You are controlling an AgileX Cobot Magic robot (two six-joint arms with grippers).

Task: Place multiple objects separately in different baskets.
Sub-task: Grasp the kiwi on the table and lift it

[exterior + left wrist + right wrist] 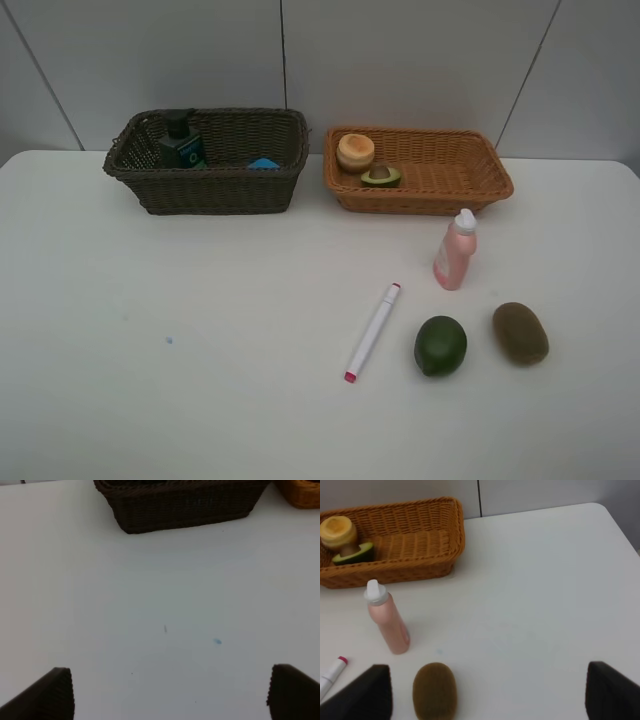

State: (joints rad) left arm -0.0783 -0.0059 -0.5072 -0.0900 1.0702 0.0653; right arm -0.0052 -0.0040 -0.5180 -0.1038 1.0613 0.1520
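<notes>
The dark brown basket (205,190) at the back left holds the dark green pump bottle (182,143) and the blue eraser (264,163). Beside it, the tan basket (440,195) holds the pale peach-coloured fruit (355,150) and the avocado half (381,175). On the table stand the pink bottle (455,252), with the marker (373,332), lime (441,345) and kiwi (520,332) lying nearby. Neither arm shows in the exterior view. My left gripper (170,695) is open over bare table, short of the dark basket (180,510). My right gripper (487,695) is open, with the kiwi (434,690) and pink bottle (387,622) just ahead.
The white table runs back to a grey panelled wall behind the baskets. A small blue speck (169,340) marks the table's left half. In the right wrist view the table's rounded far corner (612,517) lies past the tan basket (395,570).
</notes>
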